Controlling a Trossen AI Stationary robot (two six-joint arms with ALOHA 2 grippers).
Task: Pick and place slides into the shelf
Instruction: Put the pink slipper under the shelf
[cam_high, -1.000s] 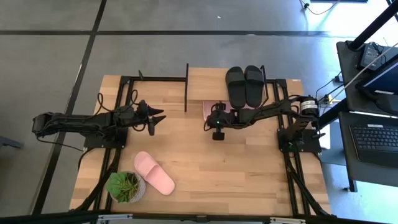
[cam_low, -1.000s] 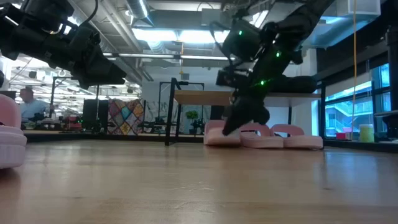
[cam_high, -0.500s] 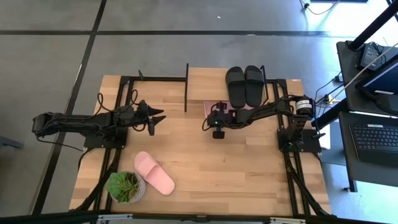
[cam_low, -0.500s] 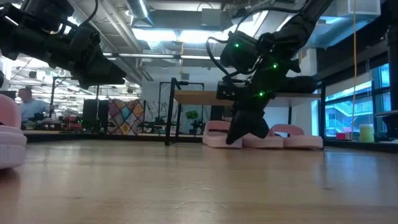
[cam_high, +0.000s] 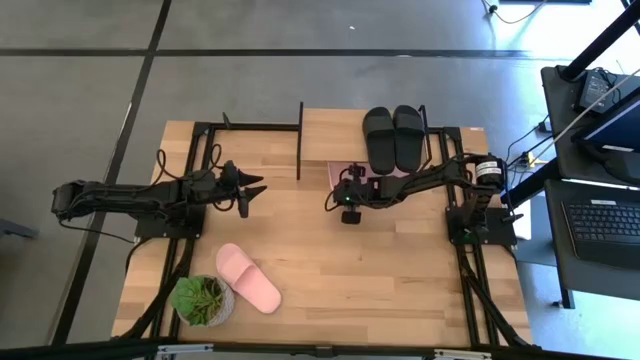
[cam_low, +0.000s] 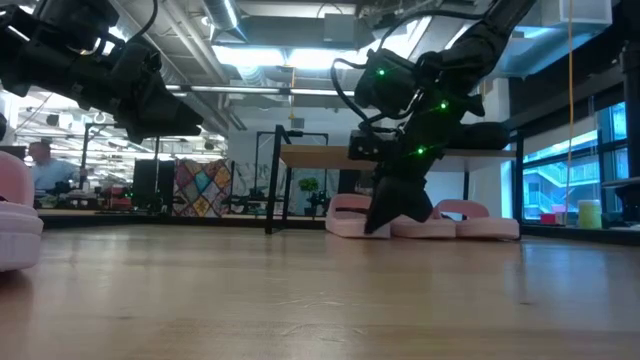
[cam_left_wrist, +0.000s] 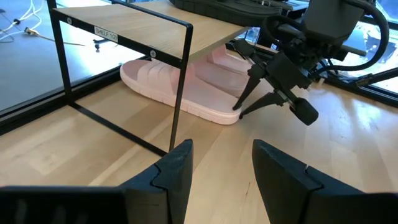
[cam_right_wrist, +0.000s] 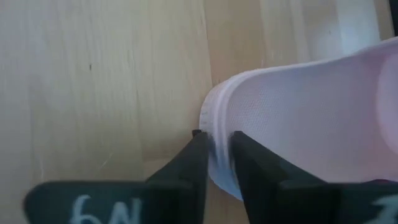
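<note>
The shelf (cam_high: 335, 135) stands at the table's far side with two black slides (cam_high: 393, 138) on its plank top. Three pink slides (cam_low: 440, 225) lie side by side on the table under it. My right gripper (cam_high: 338, 190) is at the near end of the leftmost pink slide (cam_left_wrist: 186, 93), opening around it. A fourth pink slide (cam_high: 248, 277) lies sole down on the near left of the table. My left gripper (cam_high: 255, 190) hovers open to the left of the shelf, touching nothing. My right gripper has the sole's rim (cam_right_wrist: 219, 134) at the near end of the leftmost pink slide between its two fingers (cam_right_wrist: 198, 155). The fingers slant down at it from the table's near-right side. The slide lies flat on the table, mostly under the shelf.
A small potted plant (cam_high: 200, 298) stands at the near left corner beside the loose pink slide. The shelf's thin black legs (cam_left_wrist: 180, 87) stand close to the leftmost pink slide. Black frame rails run along both table sides. Bare wood lies between the arms and the near edge.
My right gripper has moved a little toward the far edge and the shelf and tipped more upright, opening around the pink slide's end. The slide has slid slightly farther under the shelf. In the last half second nothing has moved.
</note>
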